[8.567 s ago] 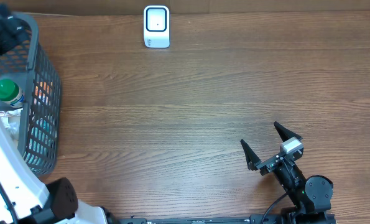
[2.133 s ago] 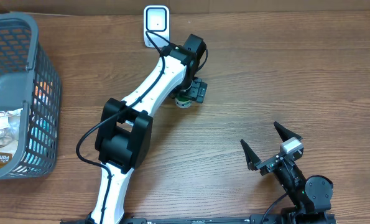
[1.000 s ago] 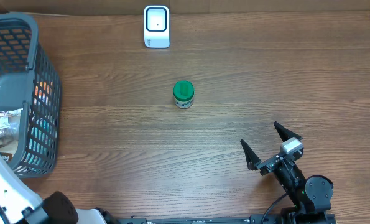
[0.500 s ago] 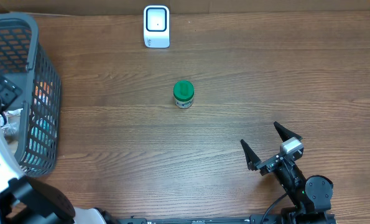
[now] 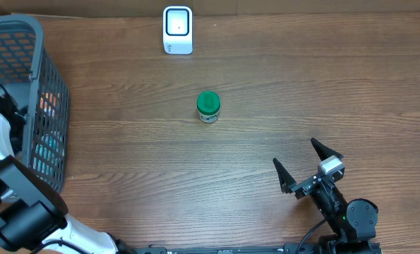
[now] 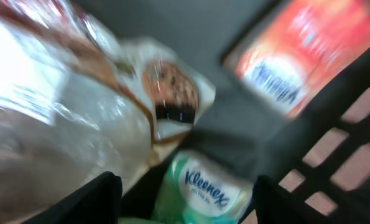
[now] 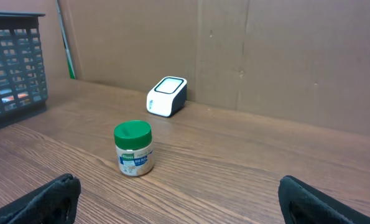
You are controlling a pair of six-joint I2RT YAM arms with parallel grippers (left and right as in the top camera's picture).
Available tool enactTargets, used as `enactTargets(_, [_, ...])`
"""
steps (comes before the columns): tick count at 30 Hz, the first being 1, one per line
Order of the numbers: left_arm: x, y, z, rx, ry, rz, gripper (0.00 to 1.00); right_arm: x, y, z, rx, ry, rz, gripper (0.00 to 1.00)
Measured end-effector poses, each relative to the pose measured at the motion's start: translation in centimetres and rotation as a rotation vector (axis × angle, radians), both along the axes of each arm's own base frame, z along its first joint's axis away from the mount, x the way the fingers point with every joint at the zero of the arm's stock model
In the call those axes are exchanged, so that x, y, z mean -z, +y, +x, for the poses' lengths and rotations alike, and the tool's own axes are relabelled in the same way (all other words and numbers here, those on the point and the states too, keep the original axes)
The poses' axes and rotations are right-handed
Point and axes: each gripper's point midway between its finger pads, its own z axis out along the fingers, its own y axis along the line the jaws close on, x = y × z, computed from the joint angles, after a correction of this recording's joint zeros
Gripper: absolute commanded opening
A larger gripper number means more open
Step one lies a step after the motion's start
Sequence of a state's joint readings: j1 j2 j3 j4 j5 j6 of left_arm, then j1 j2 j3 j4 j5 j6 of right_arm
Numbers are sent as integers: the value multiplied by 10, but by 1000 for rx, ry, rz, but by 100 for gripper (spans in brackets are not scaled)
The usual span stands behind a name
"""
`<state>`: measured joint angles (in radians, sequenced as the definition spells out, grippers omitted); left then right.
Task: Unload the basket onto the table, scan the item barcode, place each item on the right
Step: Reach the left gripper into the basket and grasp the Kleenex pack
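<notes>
Left gripper (image 6: pixel 186 190) has dropped into the basket (image 5: pixel 53 106), jaws apart, empty, over Kleenex pack (image 6: pixel 208 185).

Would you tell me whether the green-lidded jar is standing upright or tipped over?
Upright: in the right wrist view the jar rests on its base, green lid on top.

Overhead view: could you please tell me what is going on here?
The left tool is inside the basket, open above a Kleenex pack and gripping nothing. A green-lidded jar stands on the table in front of the scanner, apart from it. The right tool sits open and idle near the table's front edge.
</notes>
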<state>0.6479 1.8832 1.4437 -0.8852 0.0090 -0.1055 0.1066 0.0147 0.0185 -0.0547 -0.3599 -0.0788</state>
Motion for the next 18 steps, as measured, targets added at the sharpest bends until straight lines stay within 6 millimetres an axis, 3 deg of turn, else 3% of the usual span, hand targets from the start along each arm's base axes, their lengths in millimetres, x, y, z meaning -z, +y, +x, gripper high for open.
enactTargets(4, [19,-9,-13,-23,75,-66,56,0,0,0,1,0,0,100])
enactTargets(10, [28,-14,-19,-48,110,-98,49,0,0,0,1,0,0,100])
enactTargets(12, [28,-14,-19,-54,113,-101,37,0,0,0,1,0,0,100])
enactTargets(14, [28,-15,-20,-61,115,-104,9,0,0,0,0,1,0,100])
enactTargets(15, [28,-15,-20,-64,116,-104,4,0,0,0,0,1,1,100])
enactTargets(18, [28,-15,-21,-72,117,-106,4,0,0,0,1,1,0,100])
